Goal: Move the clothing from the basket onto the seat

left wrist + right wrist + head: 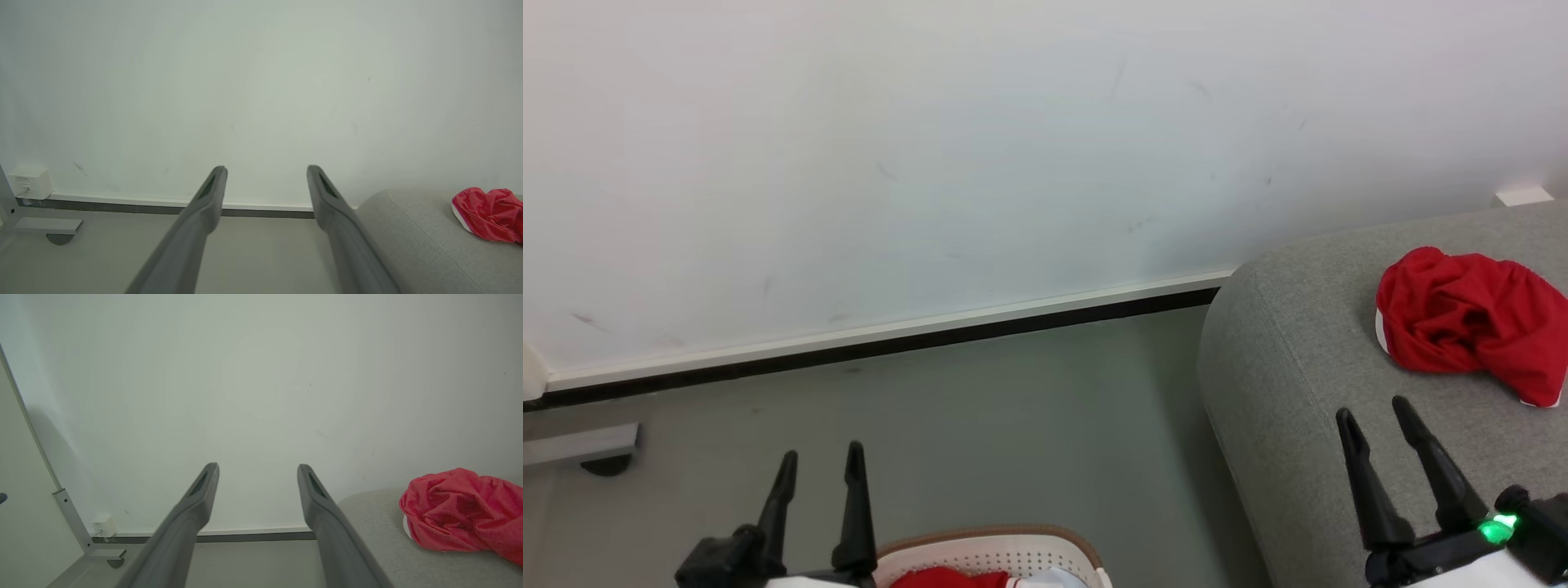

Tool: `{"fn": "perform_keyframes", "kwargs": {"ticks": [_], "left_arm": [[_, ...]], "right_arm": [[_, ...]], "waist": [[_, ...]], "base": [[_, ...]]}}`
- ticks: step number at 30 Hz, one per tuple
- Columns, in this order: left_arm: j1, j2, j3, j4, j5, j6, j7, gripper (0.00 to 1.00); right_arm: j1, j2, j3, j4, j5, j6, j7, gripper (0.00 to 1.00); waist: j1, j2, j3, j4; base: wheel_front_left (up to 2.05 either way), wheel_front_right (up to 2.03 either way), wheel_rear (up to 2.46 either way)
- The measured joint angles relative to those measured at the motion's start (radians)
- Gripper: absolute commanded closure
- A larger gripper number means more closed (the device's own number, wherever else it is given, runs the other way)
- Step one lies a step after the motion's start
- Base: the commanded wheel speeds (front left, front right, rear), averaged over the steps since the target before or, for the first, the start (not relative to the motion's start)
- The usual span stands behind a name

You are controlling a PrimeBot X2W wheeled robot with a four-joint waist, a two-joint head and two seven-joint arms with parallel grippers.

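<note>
A crumpled red garment [1474, 320] of the clothing lies on the grey seat [1290, 384] at the right; it also appears as the red garment [488, 213] and the red garment [461, 516] in the wrist views. The cream basket [992, 555] with a brown rim peeks in at the bottom edge, holding more red and white clothing [956, 578]. My left gripper [821, 461] stands open just left of the basket, empty. My right gripper [1372, 411] stands open over the seat's front, below the red garment, empty. Both point toward the wall.
A white wall with a white and dark skirting board [890, 336] runs across the back. A grey metal foot with a caster [596, 453] sits on the floor at the left. A white socket box [29, 181] is low on the wall.
</note>
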Motion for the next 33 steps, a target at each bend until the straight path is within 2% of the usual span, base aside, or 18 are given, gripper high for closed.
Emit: {"fn": "perform_keyframes", "kwargs": {"ticks": [5,8,17,33], "left_arm": [[0.051,-0.050,0.048,0.014,0.045,-0.028,0.000,0.00],[0.063,-0.068,0.067,0.025,0.070,-0.053,0.000,0.00],[0.057,-0.103,0.107,0.042,0.121,-0.100,0.000,0.00],[0.051,-0.127,0.120,0.101,0.157,-0.144,0.000,0.00]], "right_arm": [[0.076,0.071,0.002,-0.022,-0.045,0.000,0.000,0.00],[0.081,0.085,0.029,-0.027,-0.058,0.000,0.000,0.00],[0.079,0.084,0.008,-0.038,-0.064,0.000,0.000,0.00],[0.073,0.085,0.009,-0.052,-0.066,0.000,0.000,0.00]], "waist": [[0.0001,0.0001,-0.005,0.008],[0.0001,0.0000,-0.005,0.015],[0.0003,0.0000,0.005,0.033],[0.0003,0.0000,0.024,0.018]], "base": [[0.00,0.00,0.00],[0.00,0.00,0.00],[0.00,0.00,0.00],[0.00,0.00,0.00]]}}
